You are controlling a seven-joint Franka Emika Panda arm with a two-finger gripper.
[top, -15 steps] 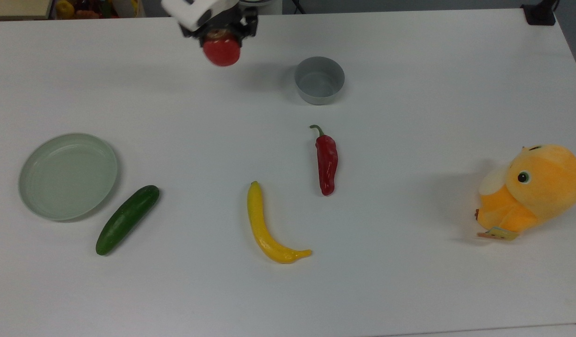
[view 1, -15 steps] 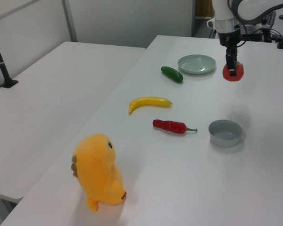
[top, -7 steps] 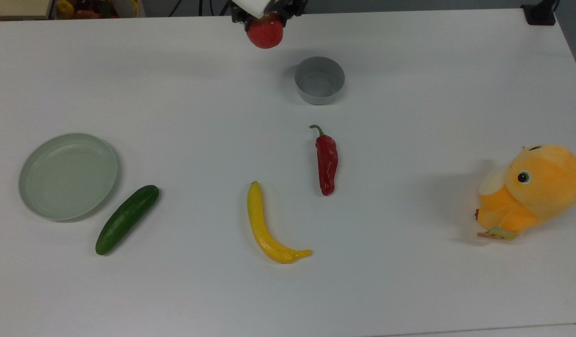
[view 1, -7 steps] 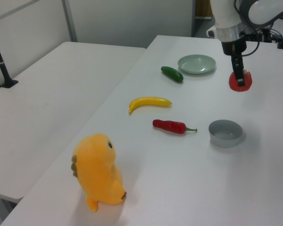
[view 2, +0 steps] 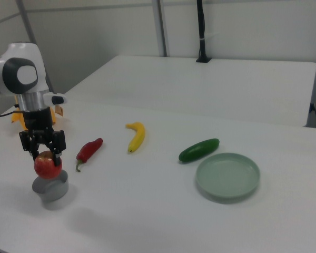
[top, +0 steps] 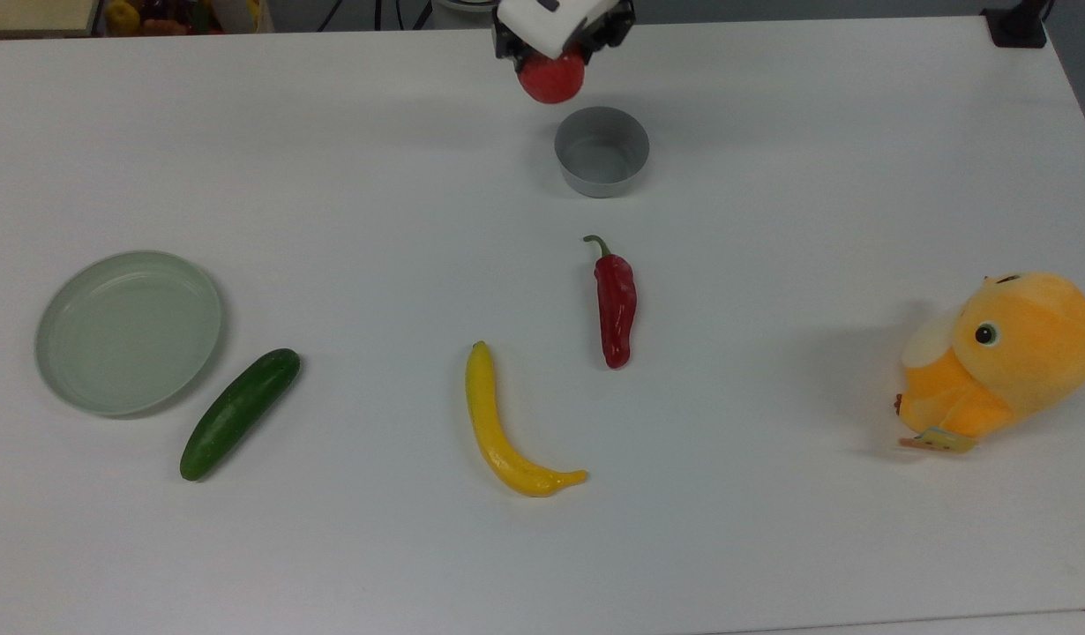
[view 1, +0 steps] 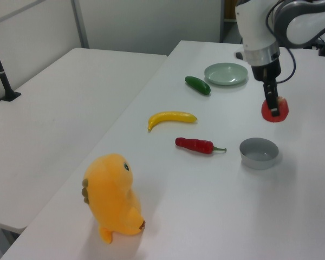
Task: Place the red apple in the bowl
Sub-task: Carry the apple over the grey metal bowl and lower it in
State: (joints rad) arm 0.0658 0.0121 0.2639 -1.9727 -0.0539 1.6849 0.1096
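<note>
My gripper (top: 553, 60) (view 1: 272, 105) (view 2: 43, 154) is shut on the red apple (top: 551, 81) (view 1: 273, 110) (view 2: 47, 165) and holds it in the air. The grey round bowl (top: 602, 151) (view 1: 258, 153) (view 2: 50, 189) stands on the white table with nothing inside. In the top view the apple hangs just up and left of the bowl's rim. Seen from the right view, the apple hovers directly over the bowl, a little above its rim. The left view puts the apple above and slightly right of the bowl.
A red chili pepper (top: 615, 304), a yellow banana (top: 500, 429), a green cucumber (top: 239, 413) and a pale green plate (top: 128, 331) lie on the table (top: 772, 494). An orange plush toy (top: 1006, 357) sits at the top view's right edge.
The gripper has carried the apple to the top view's right, from well left of the bowl to beside its rim. In the left view it came closer to the bowl and lower.
</note>
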